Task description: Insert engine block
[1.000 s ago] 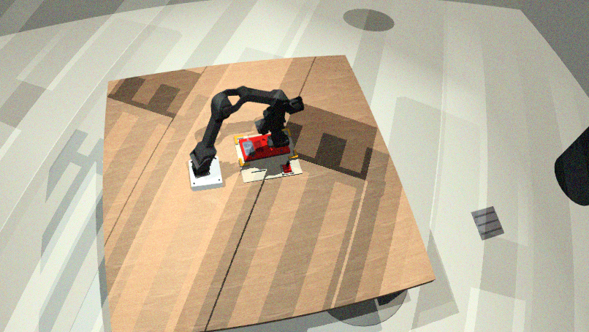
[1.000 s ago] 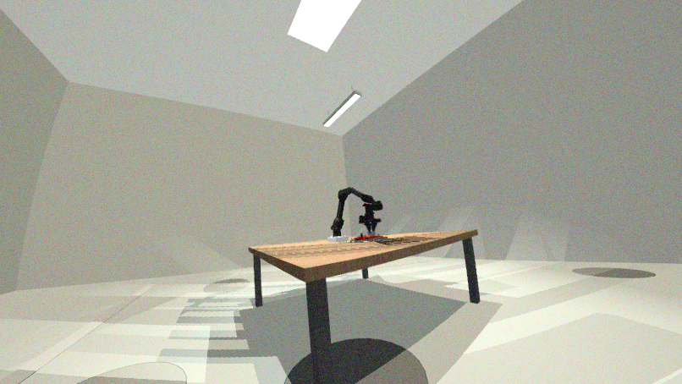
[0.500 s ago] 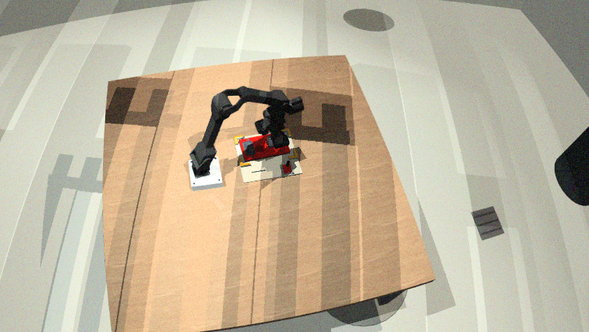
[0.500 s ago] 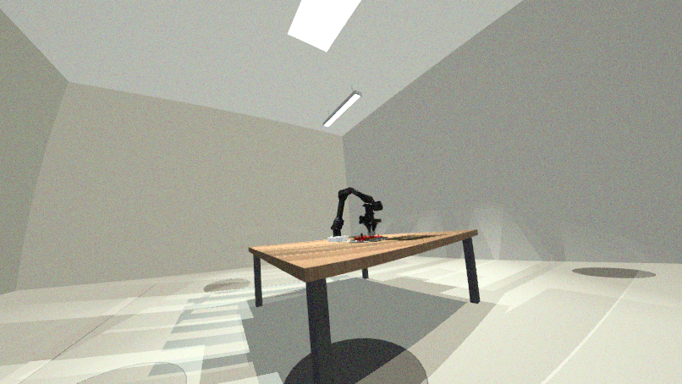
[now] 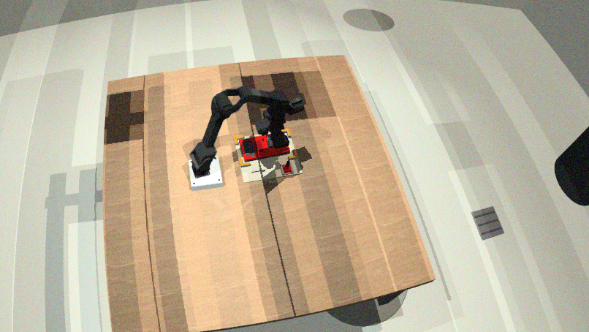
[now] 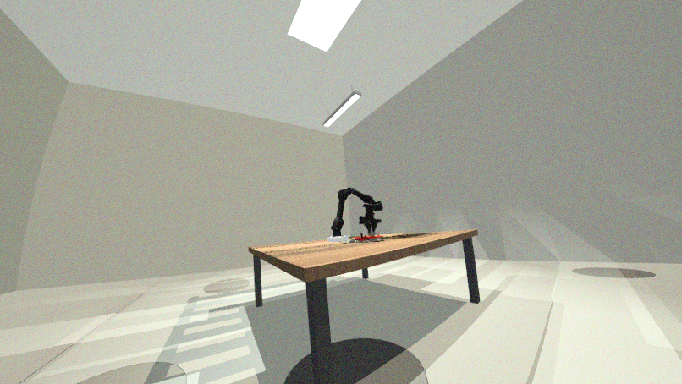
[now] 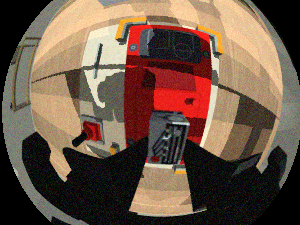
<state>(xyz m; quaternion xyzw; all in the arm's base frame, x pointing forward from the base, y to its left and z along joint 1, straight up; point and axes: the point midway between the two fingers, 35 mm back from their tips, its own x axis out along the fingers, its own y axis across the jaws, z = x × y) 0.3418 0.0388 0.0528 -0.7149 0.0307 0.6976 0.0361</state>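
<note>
Black gripper (image 7: pixel 166 161) clenched on a grey engine block (image 7: pixel 167 136), held over the near end of a red car body (image 7: pixel 169 84). Car body lying on a pale mat (image 5: pixel 252 175) with orange corner marks, on a wooden table (image 5: pixel 329 230). Small red part (image 5: pixel 287 168) resting just beside the car body. White arm base (image 5: pixel 206 181) at the left.

Wooden table (image 5: pixel 337 230), pale mat (image 5: pixel 251 175) on it, white base plate (image 5: pixel 217 181) beside
</note>
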